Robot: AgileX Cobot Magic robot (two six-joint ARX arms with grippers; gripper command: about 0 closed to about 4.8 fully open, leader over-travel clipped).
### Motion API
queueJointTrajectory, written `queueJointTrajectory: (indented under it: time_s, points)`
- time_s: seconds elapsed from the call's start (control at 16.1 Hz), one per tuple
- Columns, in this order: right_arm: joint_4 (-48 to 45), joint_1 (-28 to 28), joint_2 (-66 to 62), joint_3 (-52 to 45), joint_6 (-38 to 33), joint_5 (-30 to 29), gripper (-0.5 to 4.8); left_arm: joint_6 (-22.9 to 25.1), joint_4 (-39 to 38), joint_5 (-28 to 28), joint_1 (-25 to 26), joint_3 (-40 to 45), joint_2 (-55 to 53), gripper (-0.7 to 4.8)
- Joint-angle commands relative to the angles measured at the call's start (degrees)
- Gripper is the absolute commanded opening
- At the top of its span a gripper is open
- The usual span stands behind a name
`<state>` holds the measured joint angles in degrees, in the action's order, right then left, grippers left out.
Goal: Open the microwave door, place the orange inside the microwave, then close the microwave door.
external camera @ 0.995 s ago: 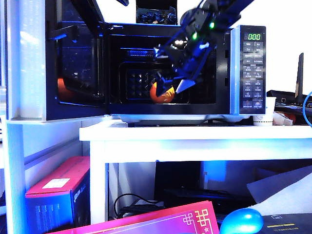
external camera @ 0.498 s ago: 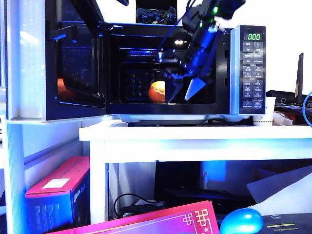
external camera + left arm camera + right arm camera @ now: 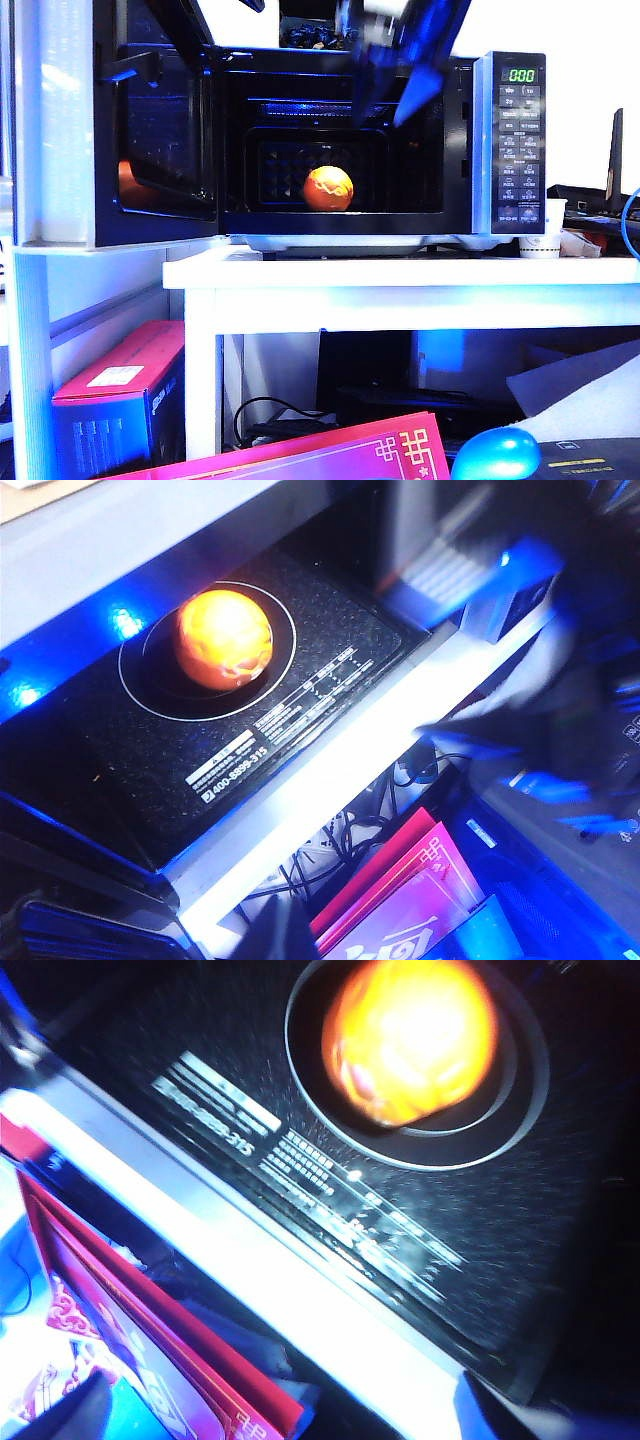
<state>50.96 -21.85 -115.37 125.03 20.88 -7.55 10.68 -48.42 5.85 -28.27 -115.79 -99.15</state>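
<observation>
The microwave door (image 3: 165,140) stands swung open to the left. The orange (image 3: 329,188) rests alone on the round turntable inside the cavity, also seen as the orange (image 3: 224,640) and the orange (image 3: 410,1040). My right gripper (image 3: 388,105) hangs blurred at the cavity's top front edge, well above the fruit. It is open, its fingertips (image 3: 70,1412) spread wide with nothing between them. My left gripper (image 3: 185,942) shows only dark shapes and one fingertip (image 3: 272,938). Its arm sits above the door's top edge. Whether it grips anything is unclear.
The microwave's control panel (image 3: 520,140) is at the right. The oven stands on a white table (image 3: 400,272) next to a paper cup (image 3: 540,235). Below are a pink box (image 3: 120,390), a magenta booklet (image 3: 330,455) and a blue ball (image 3: 497,455).
My right gripper has drawn out of the cavity and risen from around the orange to the top edge. The orange stays on the turntable. The door and left arm have not moved.
</observation>
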Motion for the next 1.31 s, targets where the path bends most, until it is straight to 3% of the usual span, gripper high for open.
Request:
queueJointTrajectory:
  time_s: [0.06,0.25,0.37,0.62,0.81,0.93,1.06,1.24,1.31]
  points:
    - [-2.43,-0.15,7.30,0.26,0.15,0.26,4.79,-0.17,0.92,0.24,0.00,-0.11,0.07,-0.05]
    - [-8.55,-0.15,15.32,0.26,-0.15,3.48,4.79,-0.17,1.01,0.90,0.00,-0.11,0.22,-0.05]
    - [-12.15,-0.15,19.87,0.26,-0.90,3.61,0.02,-0.15,1.31,1.14,0.00,-0.11,0.52,-0.05]
    - [-13.42,-0.15,24.06,0.26,-4.90,3.54,-0.01,-0.20,7.04,3.06,0.00,-0.13,1.92,-0.05]
    - [-11.45,-0.15,24.79,0.26,-5.75,-0.63,-0.01,-0.68,8.63,3.41,-0.02,-0.26,3.13,-0.05]
    - [-11.21,-0.15,24.96,0.26,-7.43,-4.22,-0.01,-0.59,5.84,2.49,-0.02,-3.80,3.34,-0.05]
    - [-11.65,-0.15,25.03,0.26,-7.41,-4.17,-0.01,0.04,2.19,-1.70,-0.02,-8.59,3.48,-0.05]
    - [-12.33,-0.15,25.16,0.26,-7.41,-4.17,-0.01,1.33,-6.91,-16.59,0.00,-14.99,3.52,-0.05]
    - [-12.57,-0.15,25.20,0.28,-7.41,-4.17,-0.01,1.33,-10.47,-18.78,0.00,-15.52,3.52,-0.05]
